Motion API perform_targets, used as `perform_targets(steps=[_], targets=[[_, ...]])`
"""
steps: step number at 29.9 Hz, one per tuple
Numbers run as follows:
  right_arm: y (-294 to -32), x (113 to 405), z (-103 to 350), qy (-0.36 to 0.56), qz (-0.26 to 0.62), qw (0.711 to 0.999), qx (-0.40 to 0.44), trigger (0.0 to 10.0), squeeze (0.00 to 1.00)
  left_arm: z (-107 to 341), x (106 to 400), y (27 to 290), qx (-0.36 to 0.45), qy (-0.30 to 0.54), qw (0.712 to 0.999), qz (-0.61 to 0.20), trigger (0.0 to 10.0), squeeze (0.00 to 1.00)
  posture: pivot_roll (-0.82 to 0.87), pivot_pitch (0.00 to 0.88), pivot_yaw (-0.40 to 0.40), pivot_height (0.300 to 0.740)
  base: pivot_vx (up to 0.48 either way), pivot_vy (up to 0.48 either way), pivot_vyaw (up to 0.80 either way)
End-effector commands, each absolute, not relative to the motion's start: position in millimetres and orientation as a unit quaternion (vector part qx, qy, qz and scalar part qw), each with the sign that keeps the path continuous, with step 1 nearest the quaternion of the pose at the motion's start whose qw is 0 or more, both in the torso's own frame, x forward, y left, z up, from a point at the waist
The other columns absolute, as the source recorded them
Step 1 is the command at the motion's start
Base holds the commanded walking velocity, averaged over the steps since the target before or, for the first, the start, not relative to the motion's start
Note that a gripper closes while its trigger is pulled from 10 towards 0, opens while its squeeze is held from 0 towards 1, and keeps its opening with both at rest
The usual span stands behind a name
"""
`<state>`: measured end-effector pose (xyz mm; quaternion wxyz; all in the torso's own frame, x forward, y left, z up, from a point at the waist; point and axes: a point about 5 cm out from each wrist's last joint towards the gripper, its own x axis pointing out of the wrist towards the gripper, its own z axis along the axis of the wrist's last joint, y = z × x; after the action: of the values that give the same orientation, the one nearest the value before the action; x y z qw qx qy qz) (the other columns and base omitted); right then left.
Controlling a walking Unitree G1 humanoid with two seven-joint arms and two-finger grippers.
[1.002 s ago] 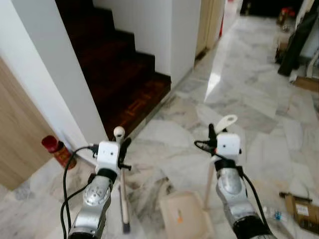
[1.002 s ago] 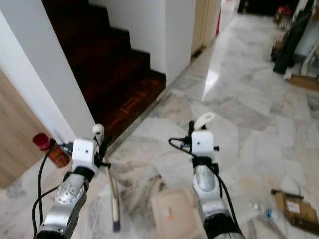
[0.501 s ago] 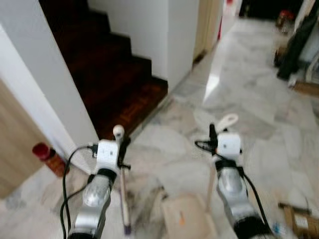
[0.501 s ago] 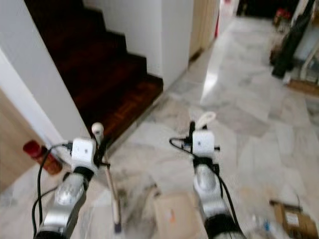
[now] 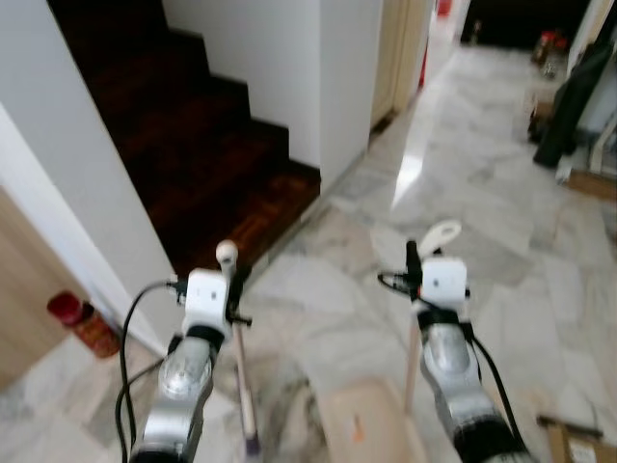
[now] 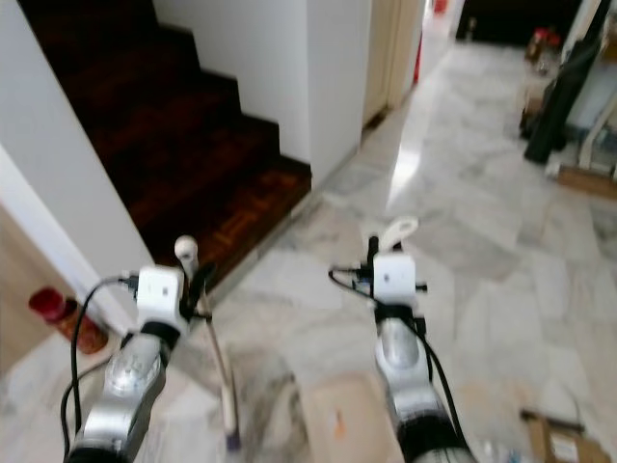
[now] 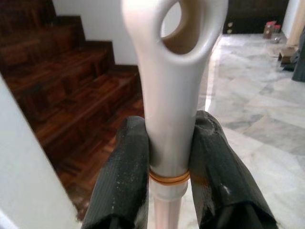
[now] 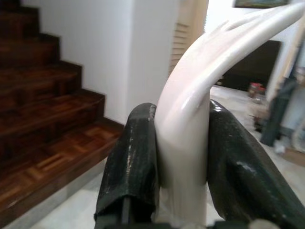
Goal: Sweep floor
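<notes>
L gripper (image 7: 169, 157) clamped on the broom handle (image 7: 170, 95) just below its looped top, both black fingers (image 7: 125, 176) pressed to the shaft; broom runs down from the grip to the marble floor (image 5: 501, 203), head near the bottom edge of the head view, too blurred to read bristles. R gripper (image 8: 181, 157) likewise clenched on the curved top of the dustpan handle (image 8: 190, 114), pole dropping to the beige dustpan (image 5: 362, 429) on the floor between the two arms, just beside the broom's lower end. Change vs 1 s ago: whole scene has slid, the red can (image 5: 79, 323) by the wall sits further left/lower and the dark wooden stairs (image 5: 222, 154) come closer, while arms + tools hold the same pose, so camera/robot is walking fwd, not sweeping. Prob means transit to the next patch. Cardboard scrap (image 5: 578, 446) on the floor well to the R, maybe debris, can't tell.
</notes>
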<state>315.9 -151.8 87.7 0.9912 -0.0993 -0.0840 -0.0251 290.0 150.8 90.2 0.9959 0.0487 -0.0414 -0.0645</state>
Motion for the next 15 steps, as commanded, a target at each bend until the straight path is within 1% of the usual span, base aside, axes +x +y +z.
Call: perform_targets(steps=[1, 15], targets=[[-142.7, 320.6, 99.8, -0.111, -0.018, 0.990, -0.086, 10.0, 0.00, 103.1, 293.1, 157.2, 0.057, -0.070, 0.994, -0.058, 10.0, 0.00, 0.09, 0.000, 0.040, 0.740, 0.289, 0.000, 0.00], [-144.4, 320.9, 99.5, -0.110, -0.022, 0.990, -0.084, 10.0, 0.00, 104.3, 294.5, 157.3, 0.059, -0.071, 0.994, -0.058, 10.0, 0.00, 0.09, 0.000, 0.041, 0.740, 0.290, 0.000, 0.00]])
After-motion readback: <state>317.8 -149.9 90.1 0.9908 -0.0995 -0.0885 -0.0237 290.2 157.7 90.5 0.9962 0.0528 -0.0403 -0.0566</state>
